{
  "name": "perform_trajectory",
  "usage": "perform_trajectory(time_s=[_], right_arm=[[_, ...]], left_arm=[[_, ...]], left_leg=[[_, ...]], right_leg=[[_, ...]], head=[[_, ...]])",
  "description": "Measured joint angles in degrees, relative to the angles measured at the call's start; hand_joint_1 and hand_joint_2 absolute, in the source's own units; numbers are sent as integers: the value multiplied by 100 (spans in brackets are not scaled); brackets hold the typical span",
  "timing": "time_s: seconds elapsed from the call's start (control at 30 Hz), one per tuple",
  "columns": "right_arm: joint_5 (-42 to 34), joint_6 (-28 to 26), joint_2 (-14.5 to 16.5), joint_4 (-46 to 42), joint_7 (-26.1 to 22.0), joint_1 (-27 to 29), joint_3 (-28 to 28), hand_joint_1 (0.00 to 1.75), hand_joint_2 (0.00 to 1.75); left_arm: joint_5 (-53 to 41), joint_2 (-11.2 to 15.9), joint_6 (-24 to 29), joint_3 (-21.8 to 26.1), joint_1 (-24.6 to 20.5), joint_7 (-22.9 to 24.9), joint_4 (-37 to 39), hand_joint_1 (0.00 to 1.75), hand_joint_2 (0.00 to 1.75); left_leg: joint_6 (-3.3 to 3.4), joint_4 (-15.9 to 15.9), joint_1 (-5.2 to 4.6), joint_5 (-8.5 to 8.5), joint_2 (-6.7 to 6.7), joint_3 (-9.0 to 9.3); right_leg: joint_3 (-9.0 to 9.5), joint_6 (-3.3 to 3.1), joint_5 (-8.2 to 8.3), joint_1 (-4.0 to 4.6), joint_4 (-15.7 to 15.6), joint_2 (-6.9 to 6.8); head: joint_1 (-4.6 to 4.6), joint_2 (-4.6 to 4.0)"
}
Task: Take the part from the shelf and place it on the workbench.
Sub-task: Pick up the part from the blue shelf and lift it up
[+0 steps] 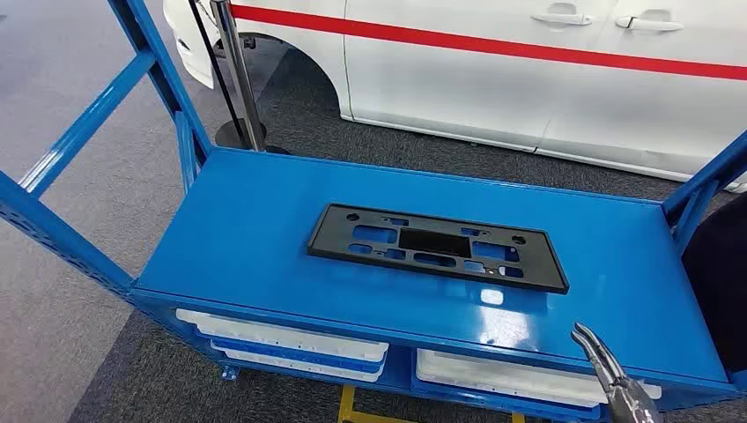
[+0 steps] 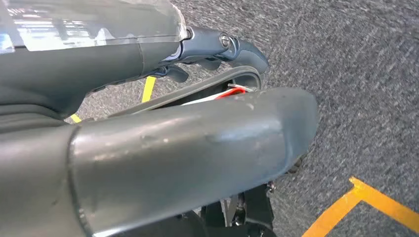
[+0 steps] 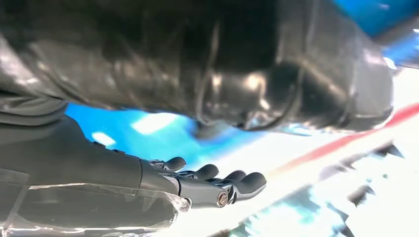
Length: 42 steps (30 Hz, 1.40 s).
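Note:
The part (image 1: 436, 247) is a flat black rectangular frame with several cut-outs. It lies flat near the middle of the blue shelf top (image 1: 238, 247). My right hand (image 1: 612, 377) rises at the lower right, just past the shelf's front edge, a short way from the part's near right corner. In the right wrist view the right hand (image 3: 99, 163) has its fingers (image 3: 217, 183) stretched out and apart from the thumb, with nothing in it. My left hand (image 2: 163, 148) hangs over grey carpet, fingers (image 2: 222, 44) extended and empty.
White trays (image 1: 282, 339) sit on the level under the shelf top. Blue uprights (image 1: 88, 123) frame the left side and a blue brace (image 1: 705, 185) the right. A white car (image 1: 528, 79) with a red stripe and a stanchion pole (image 1: 238, 79) stand behind. Yellow floor lines (image 2: 365, 202) cross the carpet.

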Motion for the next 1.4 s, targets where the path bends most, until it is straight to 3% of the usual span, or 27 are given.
perform_trajectory(time_s=[0.23,0.43,0.53,0.8,0.93,1.4], right_arm=[[148,134,-210,-450,-420,-383,102,0,0],[242,288,-266,-593,-466,-579,139,0,0],[441,490,-236,-552,-389,-957,192,0,0],[1281,635,332,575,457,-2716,1097,0,0],[1369,631,659,1268,646,-3353,1600,0,0],[1373,558,873,1817,691,-3719,1999,0,0]], left_arm=[[-452,-11,-107,163,-57,-62,41,0,0],[-536,-15,-122,230,-74,-64,66,0,0],[-603,-19,-128,241,-82,-20,69,0,0],[-897,-21,-222,232,-134,65,69,0,0],[-965,-18,-244,218,-158,65,69,0,0],[-990,-13,-244,217,-159,71,69,0,0]], left_leg=[[3,1,0,1,-7,-1],[3,0,0,0,-4,-1],[2,-1,0,1,3,2],[2,0,4,10,3,13],[3,1,4,11,-8,11],[0,1,3,6,-13,-2]], right_leg=[[4,0,0,-1,0,-6],[3,-1,-1,0,0,-4],[4,0,0,1,0,3],[15,4,5,5,6,2],[16,4,4,5,7,-7],[7,1,1,4,6,-10]], head=[[0,-1],[0,-1],[0,-1],[0,-1],[0,-1],[0,-1]])
